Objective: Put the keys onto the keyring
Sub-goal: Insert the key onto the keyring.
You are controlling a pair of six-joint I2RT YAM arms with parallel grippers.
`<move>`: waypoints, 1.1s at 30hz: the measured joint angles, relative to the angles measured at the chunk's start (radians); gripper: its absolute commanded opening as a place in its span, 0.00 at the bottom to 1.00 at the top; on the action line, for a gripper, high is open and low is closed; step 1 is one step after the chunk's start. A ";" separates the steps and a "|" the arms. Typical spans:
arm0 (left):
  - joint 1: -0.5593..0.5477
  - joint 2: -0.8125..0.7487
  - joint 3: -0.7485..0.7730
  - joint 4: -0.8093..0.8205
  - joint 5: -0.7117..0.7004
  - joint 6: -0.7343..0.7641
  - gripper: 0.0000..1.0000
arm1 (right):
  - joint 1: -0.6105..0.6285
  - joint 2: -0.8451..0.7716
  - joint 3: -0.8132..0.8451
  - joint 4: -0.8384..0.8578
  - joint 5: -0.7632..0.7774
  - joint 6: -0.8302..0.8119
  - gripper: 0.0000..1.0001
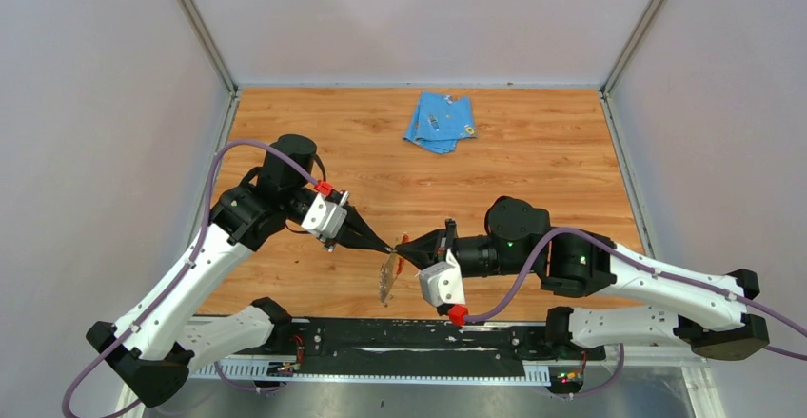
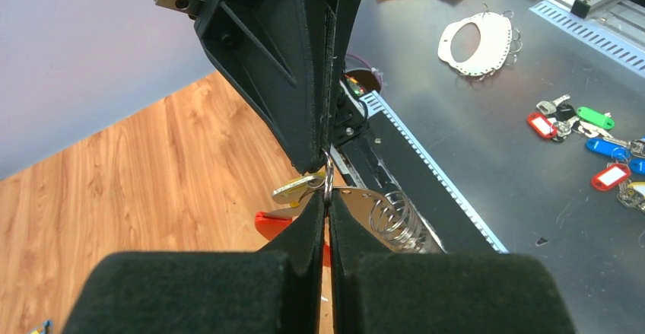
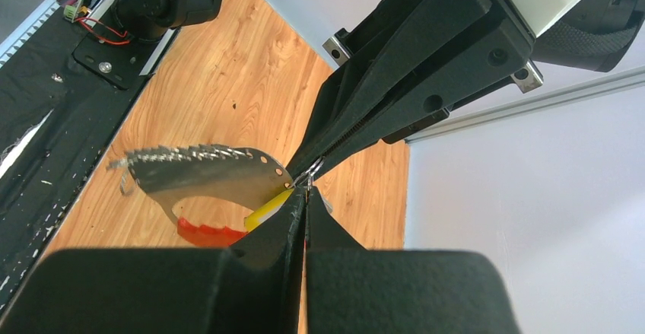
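Keyring (image 3: 205,173) between both jaws' tips

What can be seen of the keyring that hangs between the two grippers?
The keyring is a flat, elongated, silvery plate, metal by its look, with small holes and wire rings along one curved edge and a red strip below. It hangs over the wooden table, held at one end where the shut left gripper and right gripper meet tip to tip. A yellow key head sits beside that end.
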 measured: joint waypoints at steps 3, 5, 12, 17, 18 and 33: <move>-0.002 -0.001 -0.002 0.002 -0.003 -0.002 0.00 | 0.000 0.001 0.000 0.001 0.000 0.000 0.01; -0.003 -0.001 -0.004 0.003 -0.005 -0.005 0.00 | 0.000 0.002 0.000 0.002 0.000 0.000 0.01; -0.004 -0.001 -0.005 0.003 -0.011 -0.009 0.00 | 0.000 0.004 0.000 0.004 0.000 0.005 0.01; -0.004 -0.001 -0.010 0.003 -0.020 -0.009 0.00 | 0.000 0.011 0.000 0.010 0.005 0.013 0.00; -0.005 -0.001 -0.010 0.003 -0.021 -0.009 0.00 | 0.000 0.013 0.002 0.010 0.008 0.014 0.00; -0.010 0.010 -0.021 -0.002 -0.054 -0.004 0.00 | 0.000 0.055 0.031 0.008 0.069 0.043 0.01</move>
